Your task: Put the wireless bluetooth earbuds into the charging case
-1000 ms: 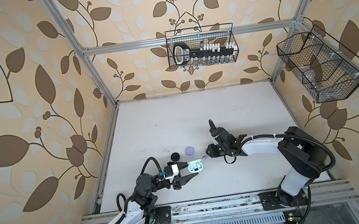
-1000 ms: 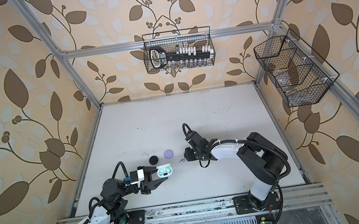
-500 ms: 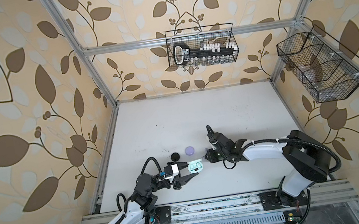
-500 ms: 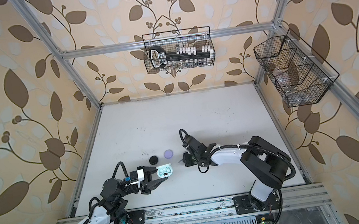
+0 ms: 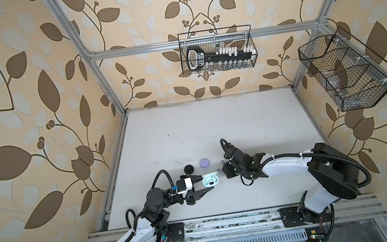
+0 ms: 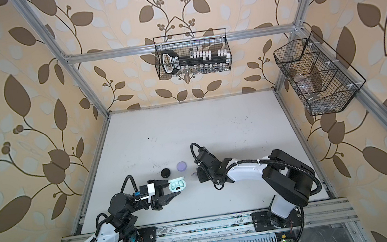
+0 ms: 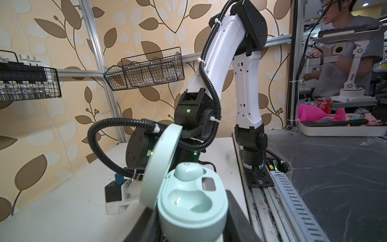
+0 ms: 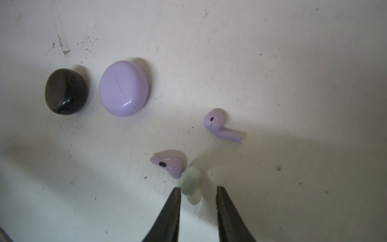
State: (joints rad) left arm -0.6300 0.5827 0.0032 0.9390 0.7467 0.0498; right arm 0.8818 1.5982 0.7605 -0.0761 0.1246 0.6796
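On the white table (image 5: pixel 214 129), near the front, the left gripper (image 5: pixel 207 182) clamped the open mint charging case (image 7: pixel 192 209). Just right of it the right gripper (image 8: pixel 198 188) stood narrowly parted. The closed lavender case (image 8: pixel 123 88) and black case (image 8: pixel 66 91) lay just farther back. 1 mint earbud (image 7: pixel 188 171) sat in the open case; a loose mint earbud (image 8: pixel 190 180) lay at the right gripper's tips, touching 1 finger, 2 lavender earbuds (image 8: pixel 217 123) beside it

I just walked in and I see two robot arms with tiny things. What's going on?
The robot is putting earbuds away. Its left gripper holds the open mint case, with one mint earbud seated and one slot empty. The right gripper is open around the other mint earbud on the table, not yet gripping it. Two lavender earbuds lie loose nearby; the lavender case and black case sit closed.
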